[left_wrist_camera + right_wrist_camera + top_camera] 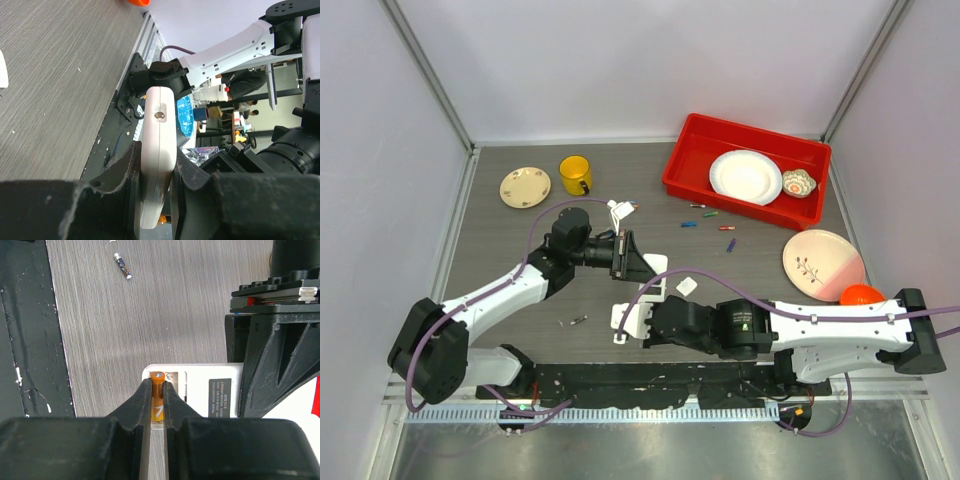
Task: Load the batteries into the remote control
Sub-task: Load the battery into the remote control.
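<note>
The remote control (656, 270) is held back-up above the table, its battery bay open (192, 390). My left gripper (645, 262) is shut on its far end; in the left wrist view the remote (159, 130) shows edge-on between the fingers (117, 175). My right gripper (638, 318) is shut on an orange battery (157, 392), which sits in the left slot of the bay at the remote's near end. Several loose batteries (710, 212) lie scattered near the red bin. One more battery (578, 321) lies on the table left of my right gripper, and also shows in the right wrist view (122, 266).
A red bin (685, 170) at the back right holds a white plate (745, 176) and a small bowl (799, 183). A pink plate (822, 263) and an orange object (861, 294) lie right. A yellow cup (575, 175) and a small plate (524, 187) stand back left. A small white piece (687, 286) lies by the remote.
</note>
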You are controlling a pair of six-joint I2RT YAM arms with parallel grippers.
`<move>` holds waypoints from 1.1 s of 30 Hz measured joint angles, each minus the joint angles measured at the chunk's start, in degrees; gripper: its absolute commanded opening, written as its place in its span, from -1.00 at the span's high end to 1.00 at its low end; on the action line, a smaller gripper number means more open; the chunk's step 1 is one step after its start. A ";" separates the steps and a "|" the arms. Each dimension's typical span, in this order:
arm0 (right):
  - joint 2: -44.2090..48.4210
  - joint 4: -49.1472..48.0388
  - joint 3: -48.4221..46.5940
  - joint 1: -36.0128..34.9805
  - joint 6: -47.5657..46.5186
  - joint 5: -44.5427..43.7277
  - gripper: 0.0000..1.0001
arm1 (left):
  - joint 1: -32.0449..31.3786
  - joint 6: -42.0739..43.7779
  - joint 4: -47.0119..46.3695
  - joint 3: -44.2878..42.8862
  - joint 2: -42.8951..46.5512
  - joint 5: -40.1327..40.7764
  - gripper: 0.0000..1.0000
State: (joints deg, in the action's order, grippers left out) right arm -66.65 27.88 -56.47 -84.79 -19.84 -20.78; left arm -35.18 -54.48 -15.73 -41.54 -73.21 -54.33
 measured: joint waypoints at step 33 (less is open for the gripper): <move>-3.17 -0.37 -0.59 -0.35 -0.90 -1.25 0.99 | 0.04 1.01 2.54 0.00 2.01 1.73 1.00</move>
State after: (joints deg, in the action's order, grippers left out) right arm -69.82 27.51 -57.06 -85.14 -20.73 -22.02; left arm -35.14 -53.47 -13.19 -41.54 -71.20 -52.60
